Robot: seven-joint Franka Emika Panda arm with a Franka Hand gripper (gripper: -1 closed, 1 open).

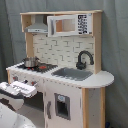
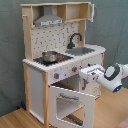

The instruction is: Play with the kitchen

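Second exterior view: gripper [image 2: 89, 74] near the kitchen [image 2: 55, 62] oven door [image 2: 72, 104]

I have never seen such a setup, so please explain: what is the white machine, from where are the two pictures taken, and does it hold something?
The white machine is a robot arm; its gripper is at the front of a toy kitchen. The two pictures show one moment from opposite sides: in the first exterior view the gripper is at the left, in the second at the right. On the counter are a small pot on the stovetop, a sink and a black faucet. The oven door hangs open. I see nothing held.
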